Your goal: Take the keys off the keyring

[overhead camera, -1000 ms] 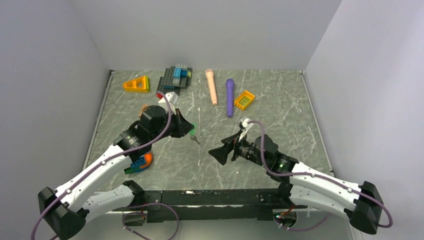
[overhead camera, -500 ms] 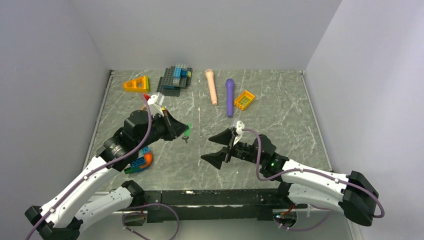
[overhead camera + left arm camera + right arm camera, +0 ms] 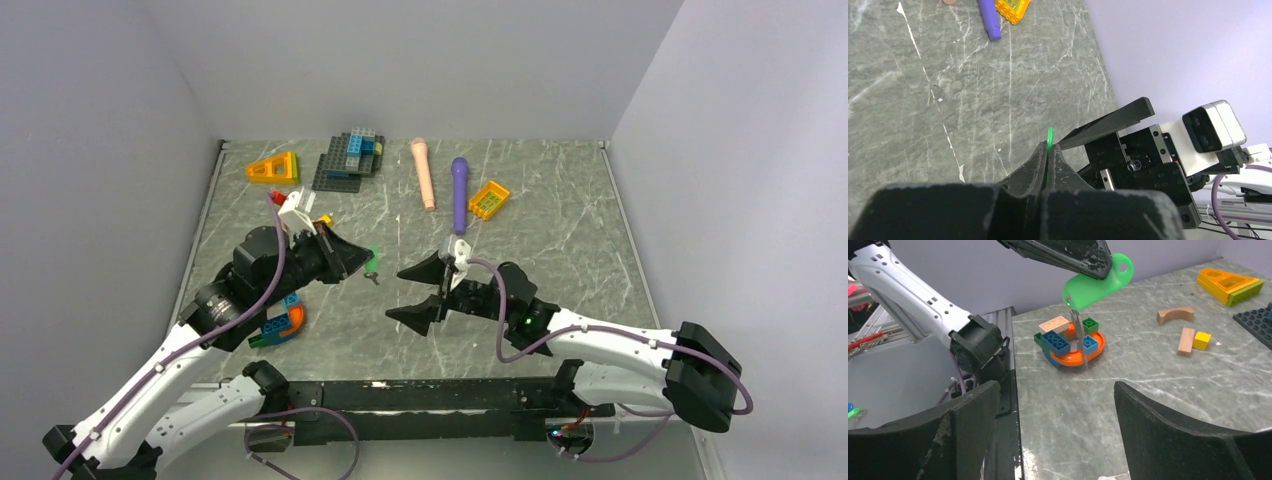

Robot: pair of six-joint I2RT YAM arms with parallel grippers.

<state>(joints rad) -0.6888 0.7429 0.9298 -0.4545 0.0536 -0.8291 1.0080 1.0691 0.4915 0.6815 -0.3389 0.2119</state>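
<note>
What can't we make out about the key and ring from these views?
Keyring: too small in the top view; in the right wrist view no ring is distinguishable where the key hangs from the green tag.
Key count: blurred in the right wrist view; one or several, cannot tell.
Left wrist view: key hidden behind the left gripper; tag edge-on.

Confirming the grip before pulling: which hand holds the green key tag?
The left hand, shut on the green tag with the key dangling below; the right hand is open and empty.
</note>
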